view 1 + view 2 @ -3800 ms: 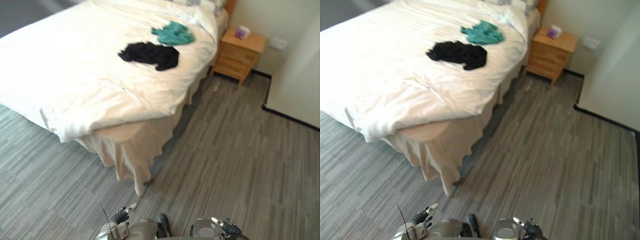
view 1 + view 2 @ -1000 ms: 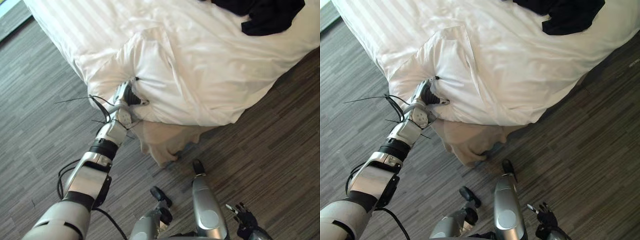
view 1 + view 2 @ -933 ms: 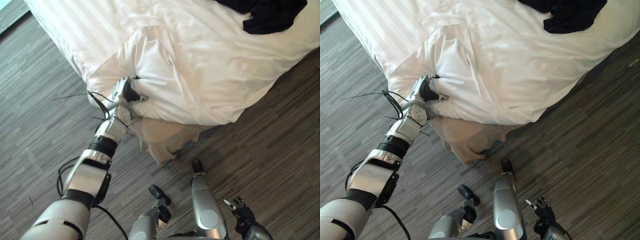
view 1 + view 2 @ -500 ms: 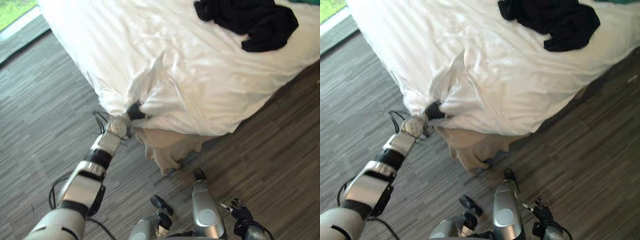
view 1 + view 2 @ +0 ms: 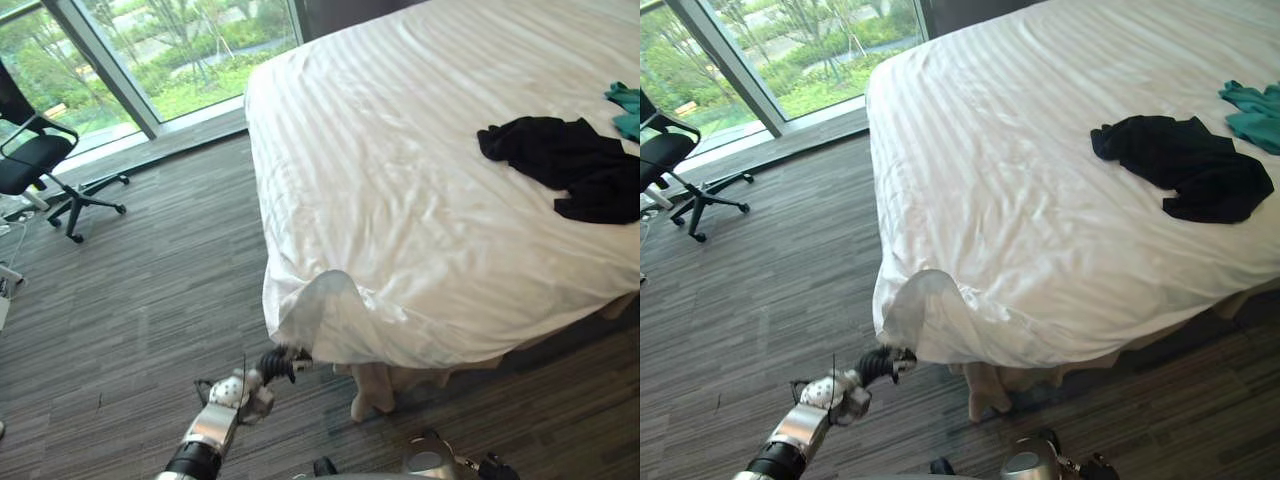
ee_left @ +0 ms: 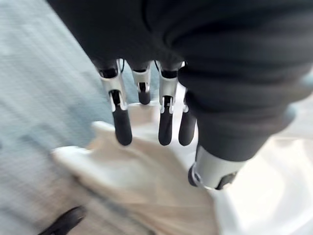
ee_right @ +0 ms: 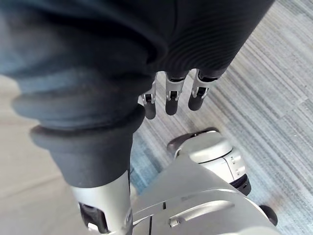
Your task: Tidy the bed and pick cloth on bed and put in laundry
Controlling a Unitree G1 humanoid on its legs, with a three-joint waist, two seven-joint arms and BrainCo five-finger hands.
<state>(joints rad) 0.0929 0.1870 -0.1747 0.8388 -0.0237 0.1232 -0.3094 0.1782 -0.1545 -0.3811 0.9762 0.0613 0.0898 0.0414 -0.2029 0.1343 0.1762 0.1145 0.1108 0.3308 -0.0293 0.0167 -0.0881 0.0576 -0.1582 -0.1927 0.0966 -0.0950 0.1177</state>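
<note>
A white duvet point(image 5: 420, 200) lies smooth over the bed, its near corner point(image 5: 320, 310) drooping in a rounded fold over the edge. A black cloth point(image 5: 565, 165) lies on the duvet at the right, with a teal cloth point(image 5: 625, 105) just beyond it. My left hand point(image 5: 277, 363) is low by the floor, right under that corner. In the left wrist view its fingers point(image 6: 165, 132) are straight above the white fabric point(image 6: 146, 181) and hold nothing. My right hand point(image 7: 168, 100) hangs relaxed over the floor.
A black office chair point(image 5: 45, 160) stands at the far left by a floor-to-ceiling window point(image 5: 170, 50). Grey plank floor point(image 5: 130, 300) runs between the chair and the bed. A beige bed skirt point(image 5: 375, 385) hangs below the duvet corner.
The camera has swung up towards the window. My left hand pulled the bunched duvet corner down over the bed's edge, flattening the fold, and its fingers have since let go.
</note>
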